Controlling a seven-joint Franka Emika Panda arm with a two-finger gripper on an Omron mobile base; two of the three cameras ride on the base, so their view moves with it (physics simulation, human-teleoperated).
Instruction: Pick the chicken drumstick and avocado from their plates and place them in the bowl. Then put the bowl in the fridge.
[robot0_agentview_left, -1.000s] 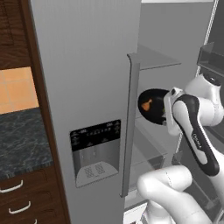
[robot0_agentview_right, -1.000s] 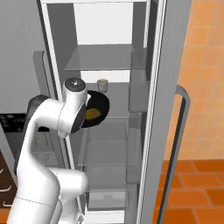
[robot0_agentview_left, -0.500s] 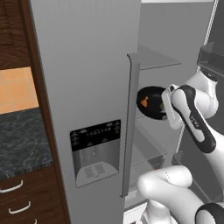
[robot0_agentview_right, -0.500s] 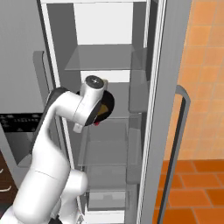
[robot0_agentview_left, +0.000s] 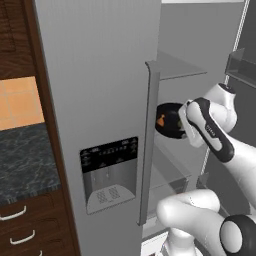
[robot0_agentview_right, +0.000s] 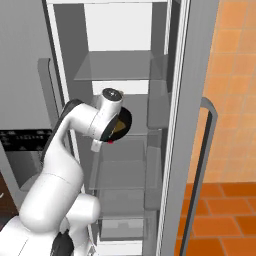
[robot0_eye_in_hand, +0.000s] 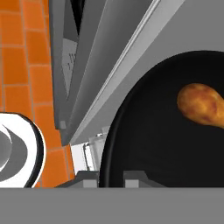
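The black bowl (robot0_agentview_left: 169, 120) is up in the air at the mouth of the open fridge (robot0_agentview_left: 100, 90), carried at about the height of a middle glass shelf (robot0_agentview_right: 122, 167), and the chicken drumstick (robot0_eye_in_hand: 202, 104) lies inside it, golden against the dark floor of the bowl. From the left it shows as an orange speck near the bowl's near edge. I cannot make out the avocado from here; it may be hidden behind the wrist.

The hand (robot0_eye_in_hand: 114, 179) is pinched narrow on the bowl's rim, fingertips (robot0_eye_in_hand: 135, 178) nipping the black edge, so the whole weight hangs off one side. That is the thing to mind, I'd say: a rim grip lets the bowl tip, and the drumstick would roll.

Good practice now looks like keeping the bowl level, sliding it straight in over the shelf and clear of the door frame (robot0_agentview_right: 182, 125) on the right, then lowering until the base sits flat before letting go. The shelf above (robot0_agentview_right: 117, 67) leaves limited headroom, so a low, slow approach seems wise. Pull the hand back along the same line.
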